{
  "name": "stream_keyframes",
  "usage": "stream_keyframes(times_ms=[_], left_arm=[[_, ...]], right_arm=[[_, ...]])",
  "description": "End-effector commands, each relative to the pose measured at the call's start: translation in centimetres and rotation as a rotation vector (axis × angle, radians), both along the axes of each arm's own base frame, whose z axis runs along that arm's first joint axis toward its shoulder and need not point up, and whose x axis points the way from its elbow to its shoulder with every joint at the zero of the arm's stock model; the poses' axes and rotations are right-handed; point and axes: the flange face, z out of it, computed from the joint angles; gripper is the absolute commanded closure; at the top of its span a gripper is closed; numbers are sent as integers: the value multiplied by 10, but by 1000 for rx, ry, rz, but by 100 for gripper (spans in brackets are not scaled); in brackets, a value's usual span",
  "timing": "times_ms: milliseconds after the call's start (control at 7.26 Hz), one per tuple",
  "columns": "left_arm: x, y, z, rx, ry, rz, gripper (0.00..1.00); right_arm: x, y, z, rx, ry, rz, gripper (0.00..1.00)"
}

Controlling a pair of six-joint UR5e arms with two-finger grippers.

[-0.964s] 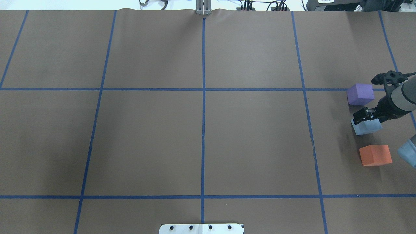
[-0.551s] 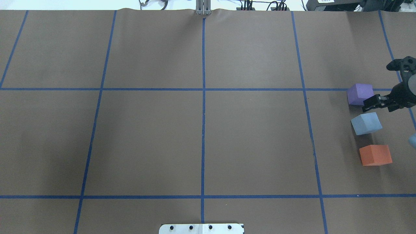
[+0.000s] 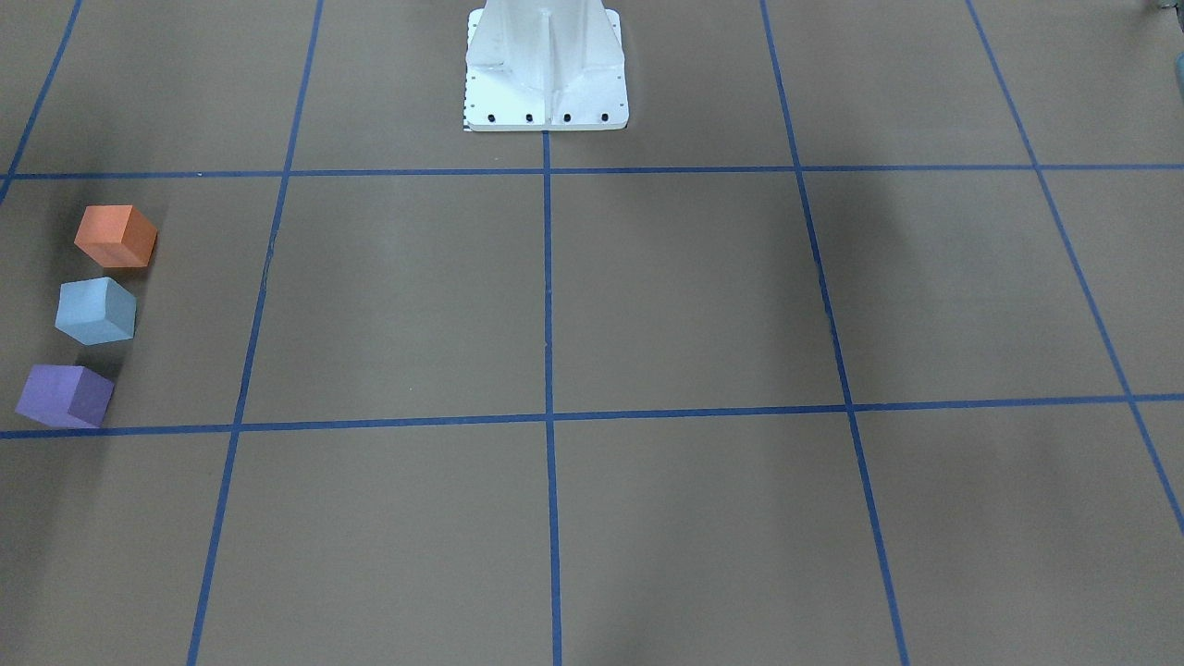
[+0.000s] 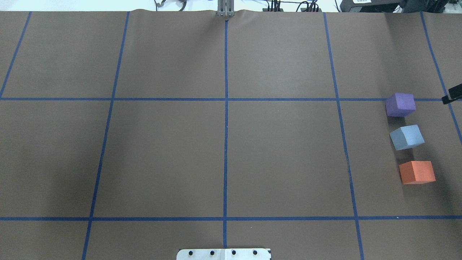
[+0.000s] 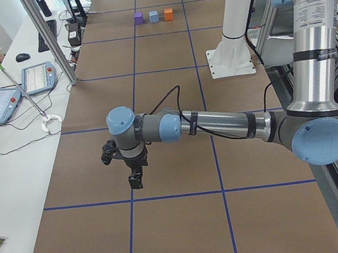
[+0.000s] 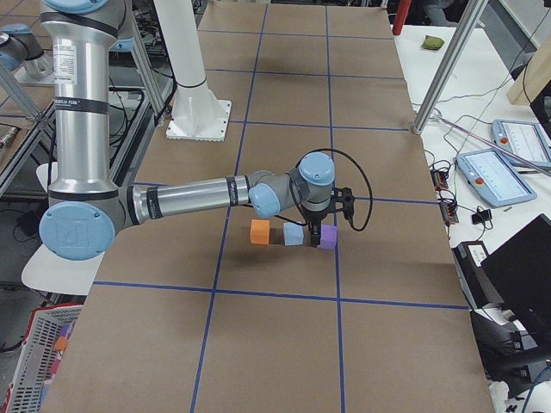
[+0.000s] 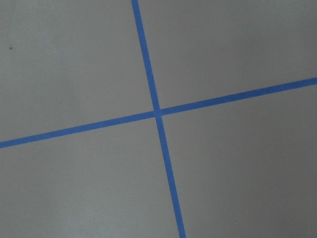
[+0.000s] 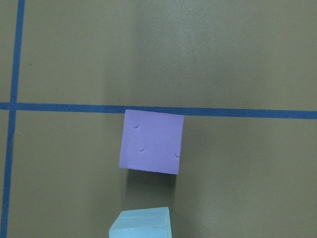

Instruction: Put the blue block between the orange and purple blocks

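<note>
The blue block [image 4: 407, 137] rests on the table between the purple block [image 4: 400, 104] and the orange block [image 4: 417, 172], in a row near the right edge, with small gaps on both sides. The row also shows in the front view: orange [image 3: 115, 236], blue [image 3: 95, 311], purple [image 3: 65, 395]. The right wrist view looks down on the purple block [image 8: 151, 141] and the blue block's top edge [image 8: 141, 223]. My right gripper [image 6: 316, 234] hangs above the row, holding nothing; only a black tip [image 4: 454, 95] shows overhead, and I cannot tell its state. My left gripper [image 5: 135, 179] hovers over bare table far from the blocks; I cannot tell its state.
Brown paper with blue tape grid lines covers the table [image 4: 223, 151]. The robot's white base plate [image 3: 546, 83] stands at the middle of the near side. Operators' tablets and cables [image 5: 14, 92] lie on a side bench beyond the table.
My right gripper has let go of the blue block, lifted off it and drawn back to the right edge of the overhead view. The blue block has stayed between purple and orange.
</note>
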Motion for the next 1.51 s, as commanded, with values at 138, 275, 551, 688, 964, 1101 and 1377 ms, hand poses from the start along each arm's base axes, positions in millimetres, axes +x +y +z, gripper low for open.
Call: stream_keyframes(times_ms=[138, 275, 551, 688, 964, 1101, 1377], left_arm=[[-40, 2, 28, 14, -4, 14, 0], [-61, 6, 38, 45, -5, 38, 0], [-89, 12, 33, 68, -12, -1, 0], [-88, 16, 35, 60, -10, -4, 0], [-86, 29, 37, 53, -8, -12, 0], [-86, 29, 37, 54, -6, -10, 0], [-86, 28, 36, 56, -7, -9, 0]], right_arm=[[78, -5, 10, 43, 29, -100, 0], [90, 7, 22, 39, 13, -98, 0], [101, 24, 39, 16, -3, -80, 0], [101, 25, 40, 12, 8, -77, 0], [106, 36, 53, -16, 1, -65, 0], [106, 37, 57, -26, 3, -63, 0], [108, 41, 63, -35, 14, -63, 0]])
